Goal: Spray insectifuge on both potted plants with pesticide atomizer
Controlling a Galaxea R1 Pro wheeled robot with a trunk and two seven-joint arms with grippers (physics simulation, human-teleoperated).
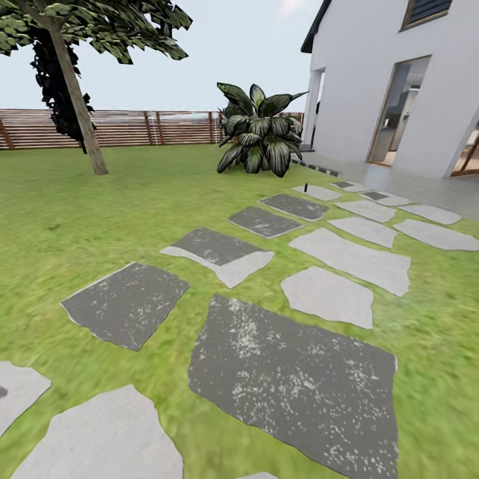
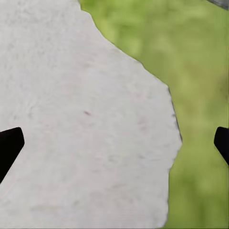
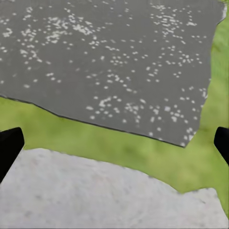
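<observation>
The atomizer (image 1: 306,187) stands tiny and upright on a far stone just right of the striped bush (image 1: 259,130), so the robot could easily overshoot it or knock it flat. Left gripper (image 2: 114,143) and right gripper (image 3: 114,143) hang spread and empty over stones (image 1: 293,379) in the lawn (image 1: 80,219).

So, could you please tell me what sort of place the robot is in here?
A back garden beside a house, it seems: green lawn crossed by grey stepping stones, a brown slatted wooden fence behind a tree, and a white house wall on the right.
</observation>
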